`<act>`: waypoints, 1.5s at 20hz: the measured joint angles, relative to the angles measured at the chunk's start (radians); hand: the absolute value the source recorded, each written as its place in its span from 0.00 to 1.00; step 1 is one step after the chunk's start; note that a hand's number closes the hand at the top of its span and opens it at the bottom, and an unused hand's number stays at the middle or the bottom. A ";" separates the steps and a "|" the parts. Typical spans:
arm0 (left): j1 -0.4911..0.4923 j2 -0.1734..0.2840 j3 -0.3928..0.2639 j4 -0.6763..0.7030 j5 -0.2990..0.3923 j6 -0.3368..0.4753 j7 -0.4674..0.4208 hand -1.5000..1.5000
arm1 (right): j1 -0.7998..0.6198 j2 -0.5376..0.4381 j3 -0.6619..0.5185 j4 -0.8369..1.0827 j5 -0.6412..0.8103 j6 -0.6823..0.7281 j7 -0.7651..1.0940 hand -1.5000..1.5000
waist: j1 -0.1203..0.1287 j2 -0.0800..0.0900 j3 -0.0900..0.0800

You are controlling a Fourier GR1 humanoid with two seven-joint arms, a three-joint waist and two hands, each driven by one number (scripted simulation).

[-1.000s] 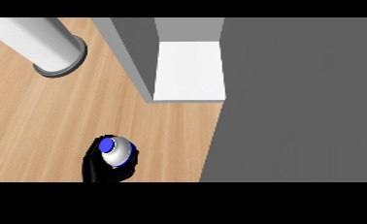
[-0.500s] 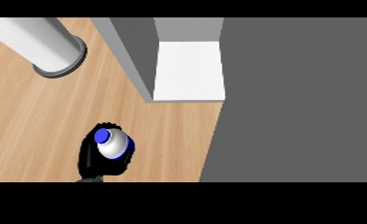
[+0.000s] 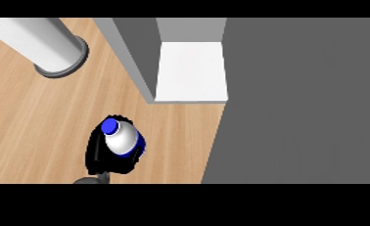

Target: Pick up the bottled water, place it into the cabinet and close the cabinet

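The bottled water [image 3: 123, 139], white with a blue cap, shows from above at the lower left of the head view. My left hand [image 3: 96, 150] is curled round it, black fingers wrapping its sides, with a bit of grey forearm at the lower edge. The bottle's lower part is hidden by the hand. The cabinet [image 3: 133, 58] stands up and to the right of the hand, open, with its white shelf [image 3: 192, 71] showing inside. A stretch of wooden counter separates the hand from the cabinet. My right hand does not show.
A grey cylinder on a round base [image 3: 51, 54] stands on the wooden counter [image 3: 51, 117] at the upper left. A broad dark grey surface [image 3: 296, 102] fills the right side of the view, beside the cabinet's opening.
My left hand with the bottle has moved up the view, away from the lower edge and a little nearer the cabinet. More of the hand shows now.
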 measured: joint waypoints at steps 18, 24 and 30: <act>-0.106 -0.077 -0.108 -0.338 -0.103 0.258 0.311 1.00 | -0.031 0.006 0.019 0.000 0.005 -0.026 0.023 0.00 | -0.004 0.001 0.000; -0.242 -0.085 -0.154 -0.302 -0.110 0.385 0.354 1.00 | -0.002 -0.029 -0.006 -0.004 -0.002 -0.016 -0.011 0.00 | -0.008 0.002 0.000; -0.391 -0.086 -0.162 -0.228 -0.109 0.489 0.373 1.00 | -0.002 -0.028 -0.010 -0.004 -0.010 -0.012 -0.019 0.00 | -0.011 0.003 0.000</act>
